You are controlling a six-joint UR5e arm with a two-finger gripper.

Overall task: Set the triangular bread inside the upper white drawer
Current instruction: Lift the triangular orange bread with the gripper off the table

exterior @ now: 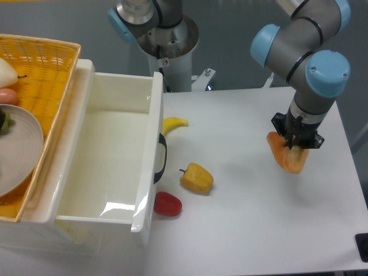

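Note:
The triangular bread (286, 156), an orange-tan wedge, hangs well above the table at the right side, casting a faint shadow to its left. My gripper (294, 144) points straight down and is shut on the bread's upper edge. The upper white drawer (100, 167) stands pulled open at the left, its dark curved handle (161, 157) facing the table, and its inside holds nothing. The bread is well to the right of the drawer.
A small yellow banana (173, 123), a yellow bell pepper (196, 177) and a red pepper (167, 204) lie on the table near the drawer's front. A yellow woven basket (49, 63) with a plate sits on the drawer unit at far left.

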